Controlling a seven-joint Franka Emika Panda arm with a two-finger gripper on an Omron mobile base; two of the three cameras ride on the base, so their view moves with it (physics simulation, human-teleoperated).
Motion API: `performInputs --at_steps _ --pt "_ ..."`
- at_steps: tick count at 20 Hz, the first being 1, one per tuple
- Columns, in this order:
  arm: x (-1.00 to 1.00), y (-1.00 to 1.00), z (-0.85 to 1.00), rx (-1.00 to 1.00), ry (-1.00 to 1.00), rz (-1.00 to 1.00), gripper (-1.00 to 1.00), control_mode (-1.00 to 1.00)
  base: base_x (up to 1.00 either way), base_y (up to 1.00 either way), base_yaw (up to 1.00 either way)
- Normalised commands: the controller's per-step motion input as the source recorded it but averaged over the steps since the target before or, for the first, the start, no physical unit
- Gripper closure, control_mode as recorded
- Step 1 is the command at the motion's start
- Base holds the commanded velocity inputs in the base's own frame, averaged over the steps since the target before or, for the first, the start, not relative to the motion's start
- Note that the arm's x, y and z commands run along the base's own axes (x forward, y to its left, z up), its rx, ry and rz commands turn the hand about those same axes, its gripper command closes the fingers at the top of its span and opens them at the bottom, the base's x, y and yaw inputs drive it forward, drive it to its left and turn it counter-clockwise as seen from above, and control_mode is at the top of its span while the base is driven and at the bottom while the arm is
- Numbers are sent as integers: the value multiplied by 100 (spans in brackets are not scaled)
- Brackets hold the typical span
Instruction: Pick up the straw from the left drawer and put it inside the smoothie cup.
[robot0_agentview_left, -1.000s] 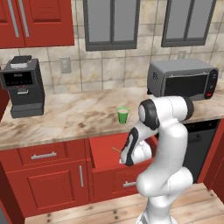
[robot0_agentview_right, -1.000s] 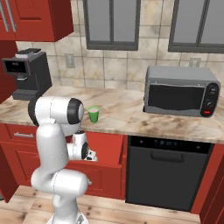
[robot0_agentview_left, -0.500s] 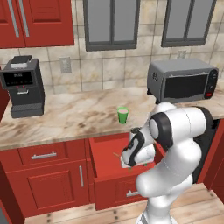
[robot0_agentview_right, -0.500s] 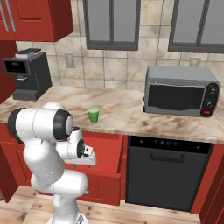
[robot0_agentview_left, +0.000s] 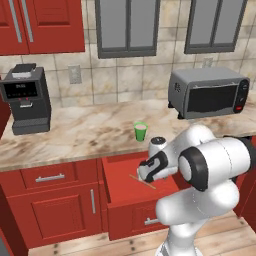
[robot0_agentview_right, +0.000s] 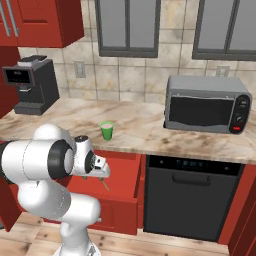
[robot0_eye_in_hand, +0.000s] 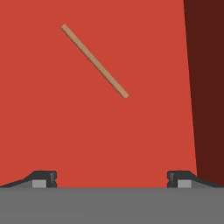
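Straw, thin, straight and tan (robot0_eye_in_hand: 94, 61), is lying flat on the red floor of the wide shallow red left drawer (robot0_agentview_left: 117, 172), which is standing pulled out below the marbled beige stone counter (robot0_agentview_left: 90, 132); in the hand view it is running on a diagonal from upper left to lower right, sitting ahead of the two-finger gripper (robot0_eye_in_hand: 111, 178) and a little to the left of the midline, well apart from both fingertips (robot0_eye_in_hand: 43, 178) and touching neither; the dark inner wall of the drawer is showing along the right edge of that view; the gripper's tips are standing wide apart, holding nothing, pointing down into the drawer; in the left base view the gripper (robot0_agentview_left: 145, 172) is hovering over the drawer with the straw (robot0_agentview_left: 142, 181) showing just below and beside it; in the right base view the hand (robot0_agentview_right: 100, 169) is hanging above the drawer and a short piece of the straw (robot0_agentview_right: 105, 184) is peeking out beneath it; the small bright green tapered smoothie cup (robot0_agentview_left: 140, 131) is standing upright on the counter behind the drawer, its pale contents showing at the top, apart from the arm.
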Motion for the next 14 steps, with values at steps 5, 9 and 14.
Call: performInputs --at_steps 5,9,14 --pt "38 0 2 0 0 0 -100 -100 0 0 0" --pt "30 0 -4 0 0 0 -100 -100 0 0 0" --pt "17 0 -24 0 0 0 -100 -100 0 0 0"
